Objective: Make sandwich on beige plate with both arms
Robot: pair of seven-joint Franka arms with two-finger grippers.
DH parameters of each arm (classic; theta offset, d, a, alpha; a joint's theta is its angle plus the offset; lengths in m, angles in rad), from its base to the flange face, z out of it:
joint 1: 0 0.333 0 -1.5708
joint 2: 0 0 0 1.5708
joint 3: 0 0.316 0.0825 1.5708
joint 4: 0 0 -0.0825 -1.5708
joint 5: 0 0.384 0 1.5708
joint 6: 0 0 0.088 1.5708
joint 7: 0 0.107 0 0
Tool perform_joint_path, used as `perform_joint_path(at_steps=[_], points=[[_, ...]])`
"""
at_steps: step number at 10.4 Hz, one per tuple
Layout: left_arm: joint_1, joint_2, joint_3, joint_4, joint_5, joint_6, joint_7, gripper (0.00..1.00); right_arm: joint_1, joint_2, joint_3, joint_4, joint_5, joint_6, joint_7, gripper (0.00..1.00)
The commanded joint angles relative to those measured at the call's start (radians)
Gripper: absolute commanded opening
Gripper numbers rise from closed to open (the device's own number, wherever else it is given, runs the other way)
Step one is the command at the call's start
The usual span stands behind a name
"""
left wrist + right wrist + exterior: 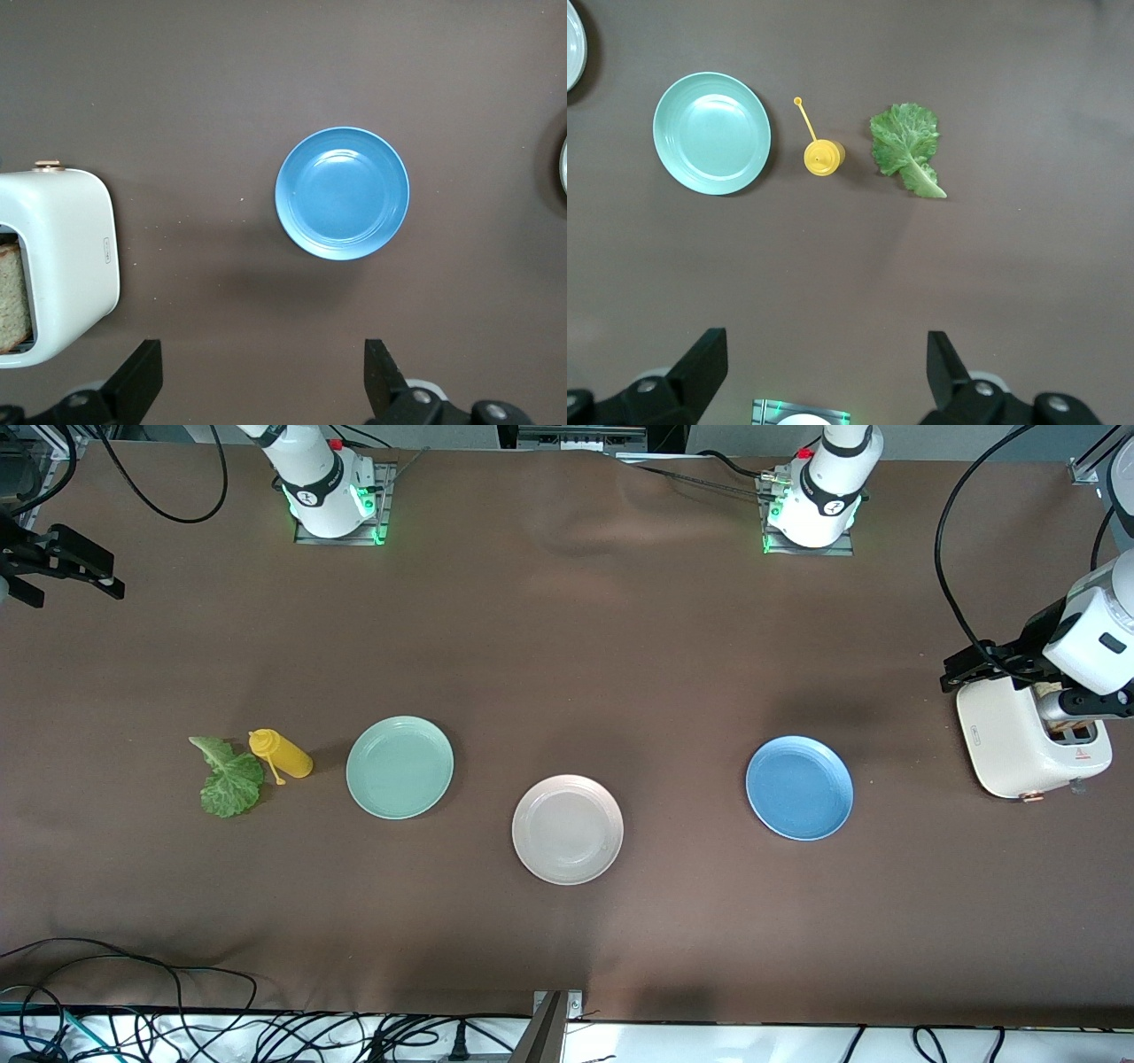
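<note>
The beige plate (567, 829) lies bare in the middle of the table, nearest the front camera of the three plates. A sandwich is out of view. One green lettuce leaf (229, 778) (908, 149) lies flat toward the right arm's end. Brown toast (1072, 732) (11, 297) stands in the slot of a white toaster (1019, 744) (62, 257) at the left arm's end. My left gripper (955, 677) (263, 376) hangs open and empty, high over the table by the toaster. At the right arm's end my right gripper (75, 586) (826, 367) is up in the air, open and empty.
A mint-green plate (400, 767) (711, 133) and a blue plate (799, 787) (342, 192) flank the beige one. A yellow squeeze bottle (282, 755) (822, 157) stands between the lettuce and the mint plate. Cables run along the table's front edge (177, 1010).
</note>
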Motion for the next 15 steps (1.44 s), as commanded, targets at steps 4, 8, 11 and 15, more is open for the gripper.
perform_joint_path(at_steps=[4, 8, 11, 15], points=[[0.006, -0.002, -0.01, 0.017, -0.025, -0.013, 0.022, 1.0, -0.008, 0.009, 0.003, 0.034, -0.003, -0.028, 0.011, 1.0], [-0.005, -0.001, -0.015, 0.042, -0.024, -0.013, 0.022, 1.0, -0.008, 0.009, 0.003, 0.034, -0.003, -0.039, 0.009, 1.0], [-0.006, -0.001, -0.015, 0.042, -0.024, -0.015, 0.022, 1.0, -0.008, 0.009, 0.003, 0.034, -0.003, -0.037, 0.009, 1.0], [0.0, 0.001, -0.013, 0.042, -0.024, -0.015, 0.02, 1.0, -0.008, 0.009, 0.003, 0.034, -0.005, -0.036, 0.009, 1.0]])
